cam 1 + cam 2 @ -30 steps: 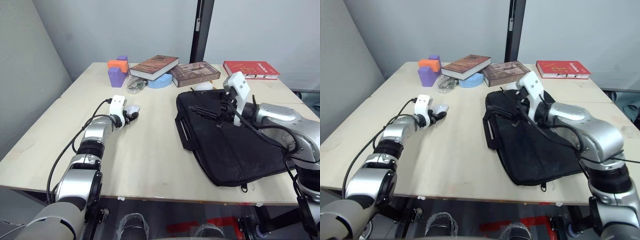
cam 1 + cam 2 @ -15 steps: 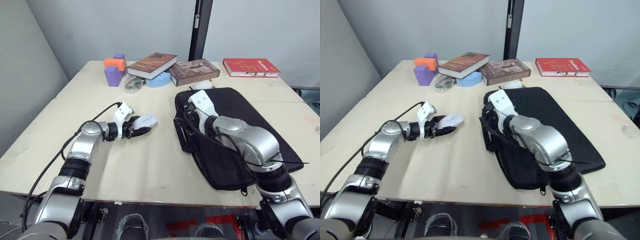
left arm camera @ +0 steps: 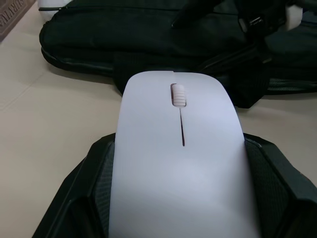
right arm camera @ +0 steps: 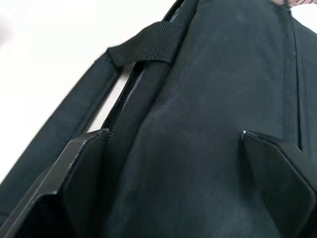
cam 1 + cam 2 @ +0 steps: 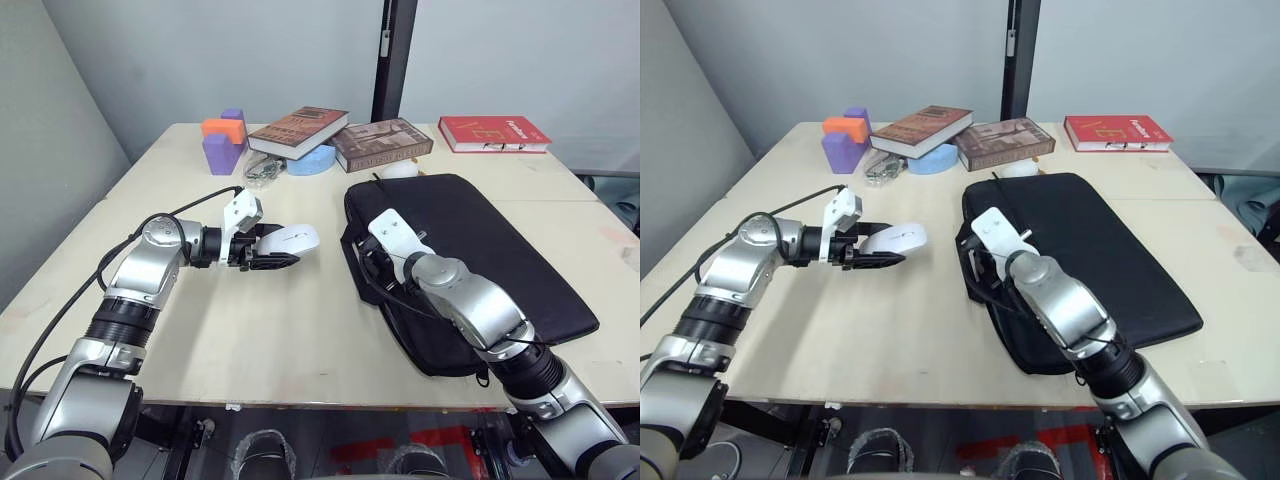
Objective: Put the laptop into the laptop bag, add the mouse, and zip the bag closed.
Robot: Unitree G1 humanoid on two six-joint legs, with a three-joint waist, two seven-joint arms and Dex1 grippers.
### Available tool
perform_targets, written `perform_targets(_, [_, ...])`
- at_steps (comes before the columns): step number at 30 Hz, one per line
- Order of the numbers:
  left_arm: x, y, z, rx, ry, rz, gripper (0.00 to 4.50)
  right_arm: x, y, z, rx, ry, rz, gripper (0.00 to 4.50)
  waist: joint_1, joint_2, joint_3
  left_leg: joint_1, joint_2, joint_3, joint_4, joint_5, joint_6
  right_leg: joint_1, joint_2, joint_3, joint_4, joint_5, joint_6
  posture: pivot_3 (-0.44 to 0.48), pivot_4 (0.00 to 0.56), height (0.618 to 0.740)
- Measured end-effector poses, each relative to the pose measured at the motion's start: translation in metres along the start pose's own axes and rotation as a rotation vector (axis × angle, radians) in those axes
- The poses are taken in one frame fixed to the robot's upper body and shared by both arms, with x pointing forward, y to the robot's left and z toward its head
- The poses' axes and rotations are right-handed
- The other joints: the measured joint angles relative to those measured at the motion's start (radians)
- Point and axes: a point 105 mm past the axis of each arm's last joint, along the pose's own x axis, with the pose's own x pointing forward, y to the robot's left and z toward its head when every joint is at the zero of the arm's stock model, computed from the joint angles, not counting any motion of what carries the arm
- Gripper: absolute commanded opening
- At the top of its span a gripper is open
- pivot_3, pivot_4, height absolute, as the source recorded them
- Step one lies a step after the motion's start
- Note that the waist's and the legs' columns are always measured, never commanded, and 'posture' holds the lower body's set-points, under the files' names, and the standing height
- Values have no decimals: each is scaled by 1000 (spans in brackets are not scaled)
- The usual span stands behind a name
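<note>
Left wrist view had the mouse (image 3: pixel 181 153) clamped between the left fingers (image 3: pixel 94 183), long axis running straight out along them, wheel end toward the laptop bag (image 5: pixel 470 260) on the desk (image 5: pixel 290 330). Right fingers (image 4: pixel 277 168) sat spread wide over the bag.

The left claw (image 5: pixel 272 250) has carried the mouse (image 5: pixel 297 238) toward the laptop bag (image 5: pixel 470 260), where the right claw (image 5: pixel 372 268) has dropped to its near edge.
</note>
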Motion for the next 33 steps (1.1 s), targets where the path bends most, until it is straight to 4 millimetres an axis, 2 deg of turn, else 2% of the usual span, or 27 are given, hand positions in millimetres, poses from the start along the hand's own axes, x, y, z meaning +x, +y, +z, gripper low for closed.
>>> perform_targets(1, [-2, 0, 2, 7, 0, 1, 2857, 1, -1, -1, -2, 3, -5, 4500, 0, 0, 0, 0, 0, 0, 0, 0, 0, 0, 0, 0, 0, 0, 0, 0, 150, 725])
perform_targets(3, [-3, 0, 3, 12, 1, 2, 2857, 1, 2, -2, 11, 3, -1, 3954, 1, 0, 0, 0, 0, 0, 0, 0, 0, 0, 0, 0, 0, 0, 0, 0, 150, 725])
perform_targets(7, [-3, 1, 3, 11, 2, 11, 2857, 1, 4, 0, 83, -18, 14, 2679, 1, -1, 0, 1, 0, 0, 1, 0, 0, 1, 0, 0, 1, 0, 0, 0, 150, 725])
perform_targets(15, [0, -3, 10, 30, -7, -2, 2857, 0, 8, 3, 108, -28, 52, 58, 1, -1, -1, 1, 0, 0, 1, 0, 0, 1, 0, 0, 2, 0, 0, 0, 150, 725])
perform_targets(24, [1, -7, 6, 19, 1, -26, 2857, -1, 4, 2, 125, -15, 51, 58, 5, -1, -1, 1, 0, -1, 1, 1, 0, 2, 0, 0, 2, 0, 0, 0, 150, 725])
perform_targets(28, [4, -9, 4, 25, 13, -41, 2857, -7, -2, 4, 198, -5, 81, 58, 8, -1, -1, 1, 0, -1, 2, 1, 0, 2, 0, 0, 2, 0, 0, 0, 150, 725])
perform_targets(29, [5, -10, 4, 25, 12, -43, 2857, -10, -4, 8, 234, -9, 101, 58, 8, -1, -1, 1, 0, -1, 2, 1, 0, 1, 0, 0, 2, 0, 0, 0, 150, 725])
perform_targets(33, [11, -13, 3, 22, 8, -62, 2857, -31, -27, 42, 388, -118, 165, 58, 8, -1, -1, 1, 0, -1, 2, 1, 0, 1, 0, 0, 2, 0, 0, 0, 150, 725])
